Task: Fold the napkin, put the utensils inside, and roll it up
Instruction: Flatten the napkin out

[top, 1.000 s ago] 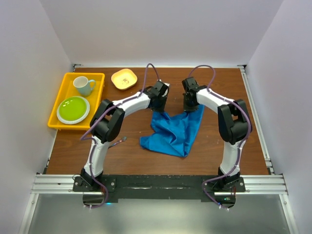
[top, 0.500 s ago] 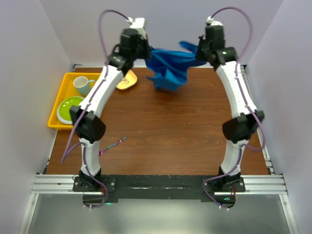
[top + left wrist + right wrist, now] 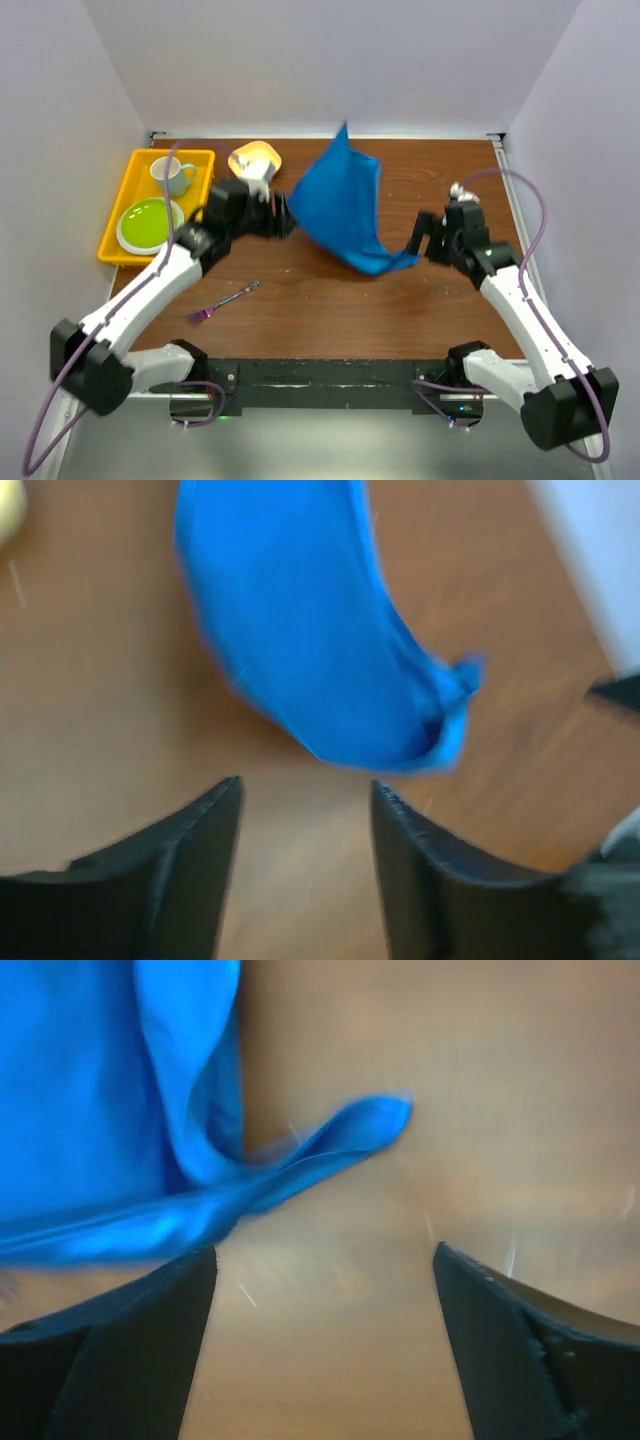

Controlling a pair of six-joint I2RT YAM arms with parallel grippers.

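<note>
Over mid-table, the napkin [image 3: 345,205] billowed between the two grippers, gripped by neither. Left gripper [image 3: 305,785] stood partly apart, right gripper [image 3: 325,1250] wide, both empty. The utensil [image 3: 222,302] lay on the table [image 3: 330,310], front left.

Napkin [image 3: 345,205]: between my left gripper [image 3: 305,790] and right gripper [image 3: 325,1250], ahead of both jaw sets, inside neither.
Utensil [image 3: 225,301]: on the table [image 3: 330,320], nearward of my left jaws.
Bowl [image 3: 255,160]: just beyond my left wrist.
Tray [image 3: 140,153]: farther left, holding the cup [image 3: 172,176] behind the plate [image 3: 150,225].
</note>
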